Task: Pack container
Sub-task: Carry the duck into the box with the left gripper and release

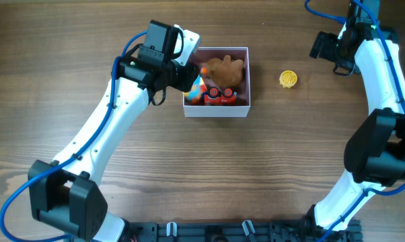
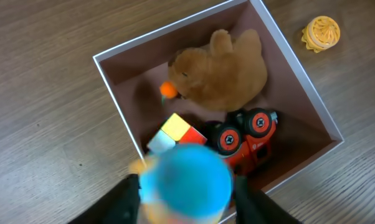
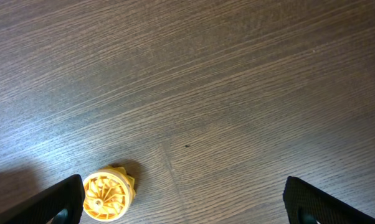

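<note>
The container [image 1: 216,109] is a square white box with a pink inside, at the table's middle back; it also shows in the left wrist view [image 2: 119,84]. In it lie a brown plush animal [image 2: 222,68], a red toy truck [image 2: 246,137] and a multicoloured cube [image 2: 175,129]. My left gripper [image 2: 186,194] is opening to let go of a round blue toy [image 2: 186,174] at the box's near-left corner [image 1: 191,81]. A yellow ribbed toy [image 1: 288,78] lies on the table right of the box. My right gripper [image 3: 187,208] is open and empty above the table, beside the yellow toy [image 3: 108,195].
The brown plush [image 1: 226,70] fills the box's back half and the red truck [image 1: 221,95] its front. The yellow toy shows past the box's far corner in the left wrist view [image 2: 320,32]. The right arm [image 1: 377,81] stands along the right edge.
</note>
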You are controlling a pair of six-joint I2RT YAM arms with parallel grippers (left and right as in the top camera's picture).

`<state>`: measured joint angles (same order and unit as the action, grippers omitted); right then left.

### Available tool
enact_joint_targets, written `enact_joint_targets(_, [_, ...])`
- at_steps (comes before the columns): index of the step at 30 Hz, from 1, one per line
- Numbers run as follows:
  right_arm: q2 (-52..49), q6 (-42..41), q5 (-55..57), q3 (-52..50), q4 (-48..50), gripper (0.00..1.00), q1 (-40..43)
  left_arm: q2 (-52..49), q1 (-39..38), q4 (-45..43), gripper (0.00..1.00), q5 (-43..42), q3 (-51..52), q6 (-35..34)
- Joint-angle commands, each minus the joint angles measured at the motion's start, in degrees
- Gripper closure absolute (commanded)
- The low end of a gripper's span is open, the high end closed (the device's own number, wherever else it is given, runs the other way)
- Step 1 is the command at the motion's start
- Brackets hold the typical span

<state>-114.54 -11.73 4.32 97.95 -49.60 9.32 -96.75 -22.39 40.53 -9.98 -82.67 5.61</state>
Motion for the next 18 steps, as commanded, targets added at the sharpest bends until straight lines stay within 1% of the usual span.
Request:
enact_joint_targets(1, [-0.4, -0.7, 0.2, -0.2, 0.1, 0.00, -0.2, -0.8, 0.0, -0.2, 0.47, -1.4, -0.9, -0.3])
enact_joint_targets(2, [-0.4, -0.7, 0.2, -0.2, 0.1, 0.00, -0.2, -0.8, 0.0, -0.2, 0.44, -1.4, -0.9, -0.3])
enact_joint_targets(5, [-0.4, -0.7, 0.2, -0.2, 0.1, 0.00, -0.2, -0.8, 0.0, -0.9, 0.43, -2.3, -0.9, -0.3])
enact_joint_targets(7, [-0.4, -0.7, 0.2, -0.2, 0.1, 0.00, -0.2, -0.8, 0.0, -1.8, 0.37, -2.4, -0.9, -0.3])
enact_joint_targets(8, [-0.4, -0.7, 0.2, -0.2, 0.1, 0.00, -0.2, -0.8, 0.0, -2.2, 0.36, -2.4, -0.9, -0.3])
enact_joint_targets(10, [-0.4, -0.7, 0.2, -0.2, 0.1, 0.00, -0.2, -0.8, 0.3, -2.6, 0.42, -1.7, -0.9, -0.3])
enact_joint_targets(11, [-0.4, -0.7, 0.2, -0.2, 0.1, 0.00, -0.2, -0.8, 0.5, -2.6, 0.41, -1.0, -0.9, -0.5])
enact_joint_targets(12, [-0.4, -0.7, 0.2, -0.2, 0.1, 0.00, -0.2, -0.8, 0.9, -2.6, 0.26, 0.8, -0.9, -1.7])
enact_joint_targets(13, [-0.4, -0.7, 0.2, -0.2, 0.1, 0.00, -0.2, -0.8, 1.2, -2.6, 0.00, 2.2, -0.9, -2.7])
enact_joint_targets(17, [-0.4, -0.7, 0.2, -0.2, 0.1, 0.00, -0.2, -0.8, 5.3, -2.5, 0.00, 7.5, -0.9, -6.4])
enact_joint_targets(18, [-0.4, -0.6, 0.2, -0.2, 0.1, 0.00, -0.2, -0.8, 7.0, -2.4, 0.00, 9.6, -0.9, -9.2])
